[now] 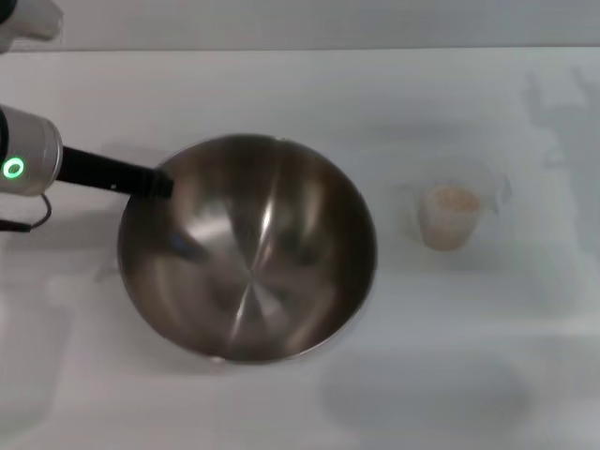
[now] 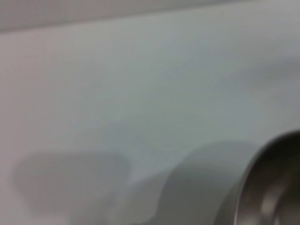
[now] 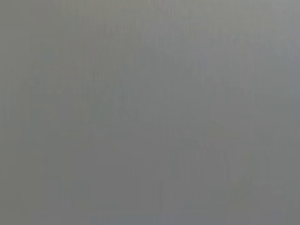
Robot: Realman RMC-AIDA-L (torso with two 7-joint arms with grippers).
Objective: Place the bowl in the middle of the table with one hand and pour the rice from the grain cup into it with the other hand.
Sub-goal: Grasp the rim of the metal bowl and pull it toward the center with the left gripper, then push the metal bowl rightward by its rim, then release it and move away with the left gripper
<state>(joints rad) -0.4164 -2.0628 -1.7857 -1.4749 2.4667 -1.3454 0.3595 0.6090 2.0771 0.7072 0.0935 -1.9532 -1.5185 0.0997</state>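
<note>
The large stainless-steel bowl (image 1: 248, 248) sits on the white table (image 1: 422, 375), a little left of the middle. My left gripper (image 1: 161, 182) reaches in from the left with a green ring light on its wrist, and its black fingers are at the bowl's upper-left rim. The bowl's rim also shows in the left wrist view (image 2: 272, 187). The small clear grain cup (image 1: 449, 215) stands upright to the right of the bowl, with beige rice (image 1: 451, 200) inside. My right gripper is out of view; the right wrist view shows only plain grey.
The white table reaches all sides of the head view, with its far edge (image 1: 300, 49) at the top. A black cable (image 1: 23, 223) hangs under the left wrist.
</note>
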